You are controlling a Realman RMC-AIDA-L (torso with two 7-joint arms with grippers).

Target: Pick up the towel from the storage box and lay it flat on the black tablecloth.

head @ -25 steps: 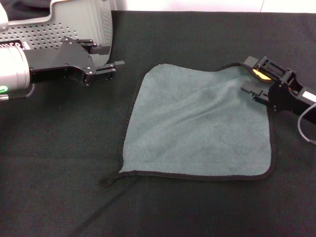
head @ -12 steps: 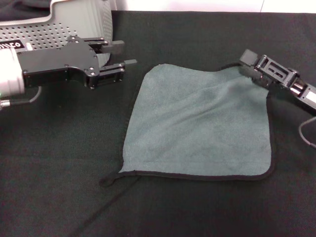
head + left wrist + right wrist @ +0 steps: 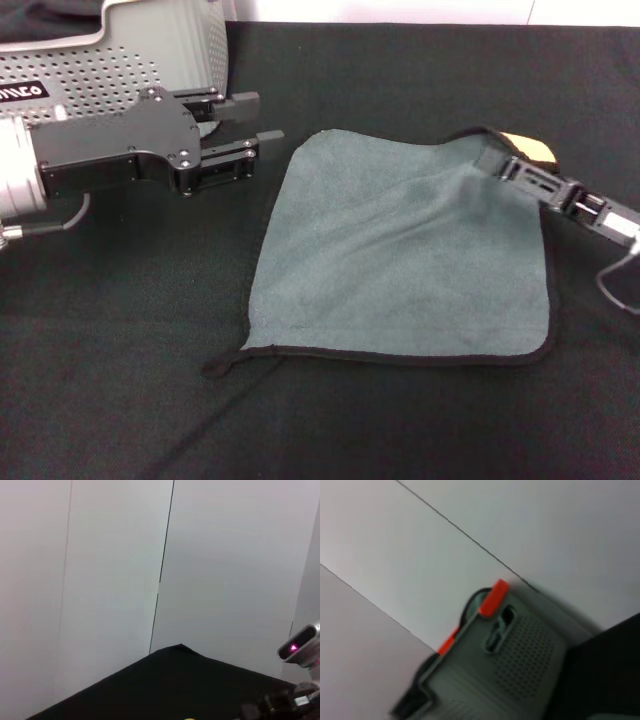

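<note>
The towel (image 3: 400, 255) lies on the black tablecloth (image 3: 120, 380); right gripper (image 3: 497, 160) pinches its folded-up far corner; left gripper (image 3: 250, 125) hovers, fingers apart.

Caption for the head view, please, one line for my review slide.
Towel spread on the black tablecloth; right pincer at its folded-back far corner, left pincer open beside the storage box.

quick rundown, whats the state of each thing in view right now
towel: out of the box, spread grey-green side up on the cloth, far right corner folded over showing yellow
storage box: upright at the far left, inside not visible
black tablecloth: spread out, faint creases
left gripper: open, empty, near the towel's far left corner
right gripper: at the folded corner
</note>
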